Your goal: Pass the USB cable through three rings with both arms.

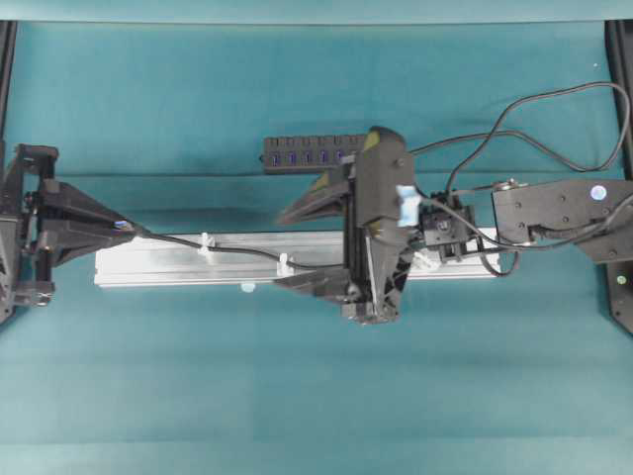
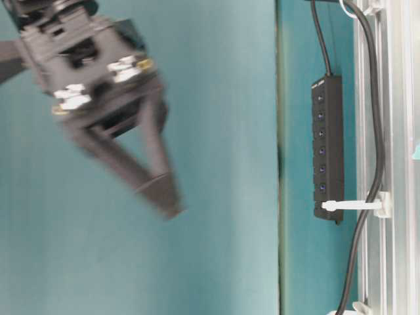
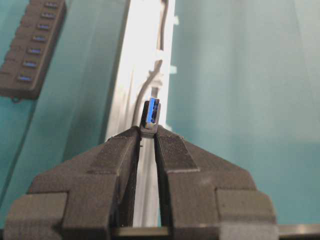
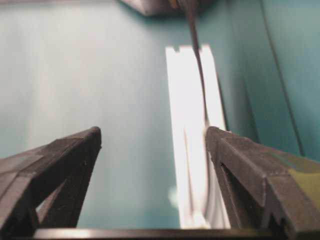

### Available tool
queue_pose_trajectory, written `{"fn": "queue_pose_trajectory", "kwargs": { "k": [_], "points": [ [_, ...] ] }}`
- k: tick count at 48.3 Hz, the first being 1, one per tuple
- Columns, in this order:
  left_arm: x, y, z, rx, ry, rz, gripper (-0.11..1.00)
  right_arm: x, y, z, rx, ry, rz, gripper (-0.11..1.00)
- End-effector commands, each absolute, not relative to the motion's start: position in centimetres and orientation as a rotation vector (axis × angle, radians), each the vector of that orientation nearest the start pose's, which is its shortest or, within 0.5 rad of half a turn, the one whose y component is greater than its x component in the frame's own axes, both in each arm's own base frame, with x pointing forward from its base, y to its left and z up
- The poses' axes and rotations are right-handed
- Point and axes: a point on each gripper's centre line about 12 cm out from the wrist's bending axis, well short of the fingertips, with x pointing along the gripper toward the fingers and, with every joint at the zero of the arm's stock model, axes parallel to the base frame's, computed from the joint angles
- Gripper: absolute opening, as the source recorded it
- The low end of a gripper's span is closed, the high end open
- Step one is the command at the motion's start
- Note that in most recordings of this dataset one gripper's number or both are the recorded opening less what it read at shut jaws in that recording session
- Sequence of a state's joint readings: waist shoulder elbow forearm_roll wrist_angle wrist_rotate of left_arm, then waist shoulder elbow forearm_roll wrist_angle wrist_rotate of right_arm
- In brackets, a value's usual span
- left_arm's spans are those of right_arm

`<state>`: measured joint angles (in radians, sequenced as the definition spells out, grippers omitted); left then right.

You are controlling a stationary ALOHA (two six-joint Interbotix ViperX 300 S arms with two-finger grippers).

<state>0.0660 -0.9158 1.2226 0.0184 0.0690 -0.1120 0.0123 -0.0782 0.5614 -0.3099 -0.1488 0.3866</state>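
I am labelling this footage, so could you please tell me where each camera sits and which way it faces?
Overhead: above, facing down on the rail, both arms, left gripper, right gripper.
Table-level: low, turned sideways, facing across the rail; blurred gripper shows, which one unclear.
Left wrist: behind shut jaws pinching the USB plug, facing along the rail.
Right wrist: behind open jaws, facing along the rail.
Shared: overhead, table-level and left wrist show the hub.
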Motion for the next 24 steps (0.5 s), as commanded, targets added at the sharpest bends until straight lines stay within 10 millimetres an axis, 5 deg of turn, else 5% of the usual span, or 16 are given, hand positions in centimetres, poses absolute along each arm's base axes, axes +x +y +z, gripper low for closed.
{"fn": "queue_pose_trajectory", "kwargs": {
  "k": [1,24],
  "points": [
    [19.6,1.3,23.5,-0.107,0.346,0.084,0.14,41.1,1.5,26.6,0.096,0.275,0.067,0.55],
    [19.2,1.3,23.5,-0.106,0.357,0.085,0.14,36.9,1.3,26.9,0.081,0.354,0.036,0.54]
  ]
}}
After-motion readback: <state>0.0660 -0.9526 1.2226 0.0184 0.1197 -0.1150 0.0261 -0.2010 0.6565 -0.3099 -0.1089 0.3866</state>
